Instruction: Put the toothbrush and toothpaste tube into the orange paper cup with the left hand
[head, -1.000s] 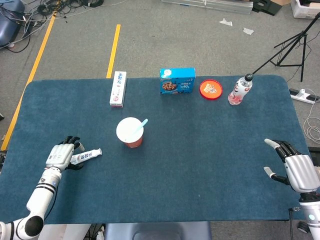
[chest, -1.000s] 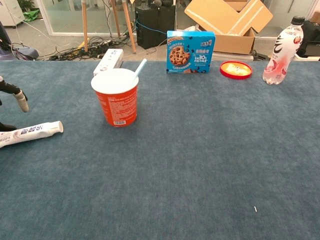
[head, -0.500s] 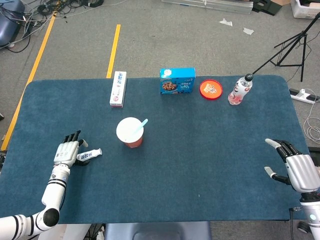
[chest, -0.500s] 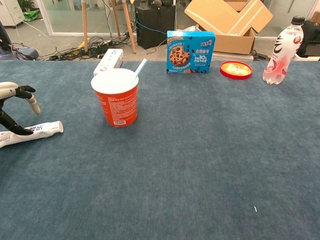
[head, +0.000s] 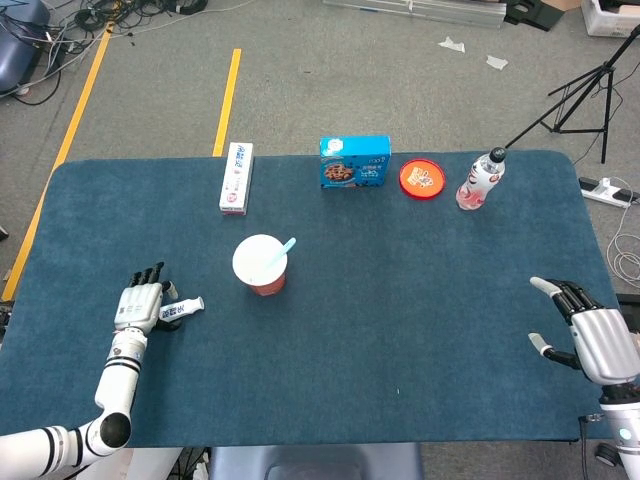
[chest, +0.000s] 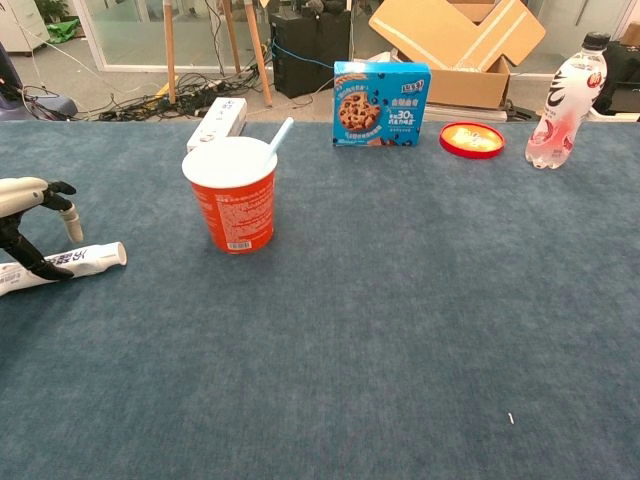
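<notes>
The orange paper cup (head: 260, 266) (chest: 232, 201) stands upright left of the table's middle. A light blue toothbrush (head: 285, 247) (chest: 279, 134) leans inside it, handle up. The white toothpaste tube (head: 183, 309) (chest: 88, 260) lies flat on the cloth to the cup's left, cap end toward the cup. My left hand (head: 140, 302) (chest: 30, 215) hovers over the tube's tail end; its fingers arch apart above the tube and the dark thumb touches it from the near side. My right hand (head: 590, 338) hovers by the table's right edge, holding nothing, fingers spread.
Along the far edge of the blue table (head: 400, 330) stand a white toothpaste box (head: 236, 177), a blue cookie box (head: 355, 162), a red lid (head: 421, 179) and a plastic bottle (head: 479, 181). Cables and a tripod lie on the floor beyond.
My left hand has shifted right along the tube and lowered, its thumb now touching the tube. The tube, the cup and the right hand have stayed put.
</notes>
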